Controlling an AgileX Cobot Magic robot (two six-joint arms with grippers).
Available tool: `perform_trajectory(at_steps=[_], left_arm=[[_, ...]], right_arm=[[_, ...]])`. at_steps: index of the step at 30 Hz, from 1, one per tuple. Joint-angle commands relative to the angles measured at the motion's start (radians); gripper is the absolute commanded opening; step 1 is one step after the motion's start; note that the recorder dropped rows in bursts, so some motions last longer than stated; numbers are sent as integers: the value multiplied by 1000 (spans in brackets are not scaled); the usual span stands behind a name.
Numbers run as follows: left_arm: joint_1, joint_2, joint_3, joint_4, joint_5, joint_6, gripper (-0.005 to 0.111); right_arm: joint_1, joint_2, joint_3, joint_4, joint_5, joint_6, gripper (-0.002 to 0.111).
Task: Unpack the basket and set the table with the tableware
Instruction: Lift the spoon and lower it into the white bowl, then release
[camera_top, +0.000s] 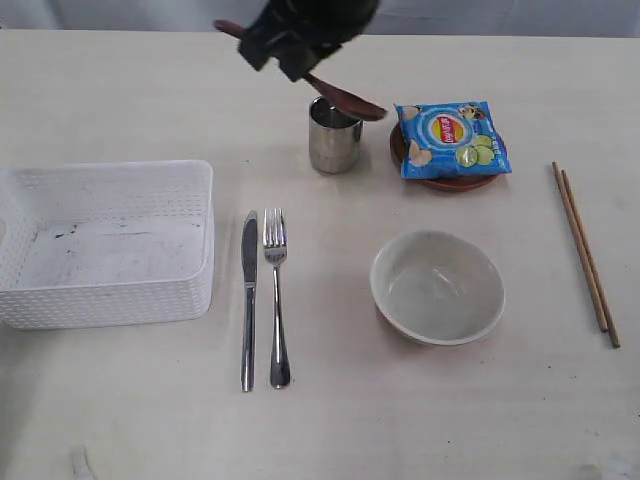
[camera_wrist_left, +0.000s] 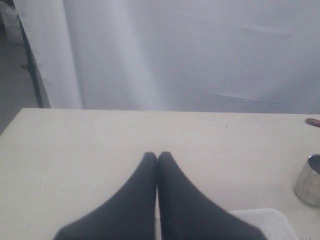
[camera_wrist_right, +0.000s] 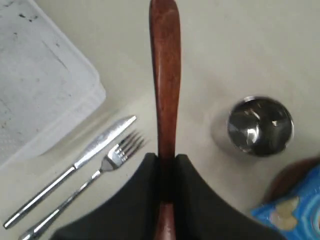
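Observation:
My right gripper (camera_top: 300, 62) hangs over the far middle of the table (camera_top: 330, 420), shut on the reddish-brown wooden spoon (camera_top: 352, 100). The spoon's bowl hovers just above the steel cup (camera_top: 335, 135). In the right wrist view the spoon handle (camera_wrist_right: 165, 75) runs straight out from the shut gripper (camera_wrist_right: 167, 157), with the cup (camera_wrist_right: 260, 125) to one side and the knife (camera_wrist_right: 75, 162) and fork (camera_wrist_right: 100, 167) to the other. The white basket (camera_top: 105, 245) stands empty at the left. My left gripper (camera_wrist_left: 157, 156) is shut on nothing above the bare tabletop and is out of the exterior view.
Knife (camera_top: 248, 300) and fork (camera_top: 277, 300) lie side by side right of the basket. The cream bowl (camera_top: 437, 287) sits front right. A blue chip bag (camera_top: 450, 140) lies on the reddish-brown plate (camera_top: 445, 182). Chopsticks (camera_top: 585, 245) lie at the far right.

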Motion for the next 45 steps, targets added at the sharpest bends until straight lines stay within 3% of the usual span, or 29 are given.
perform_trajectory(at_steps=[1,6,13,24,33,35,41,45], left_arm=[[3,-6,2,0,-2,-4,0],[3,-6,2,0,-4,-4,0],[3,-6,2,28,20,4,0],[3,-6,2,31,14,0,0],[3,-6,2,31,14,0,0],[3,-6,2,31,14,0,0],[3,-6,21,31,-4,0,0],[3,-6,21,31,-4,0,0]], right_arm=[[-67,-176,291,8,-135,-66,0],[-87,-222,537,103,-241,-275,0],[-87,-222,744,193,-557,-298,0],[-87,-222,883,215,-657,-301,0],[-87,-222,888,222,-637,-303,1],[-87,-222,888,222,-621,-305,7],[-87,-222,882,222,-590,-305,45],[-87,-232,883,222,-582,-305,48]])
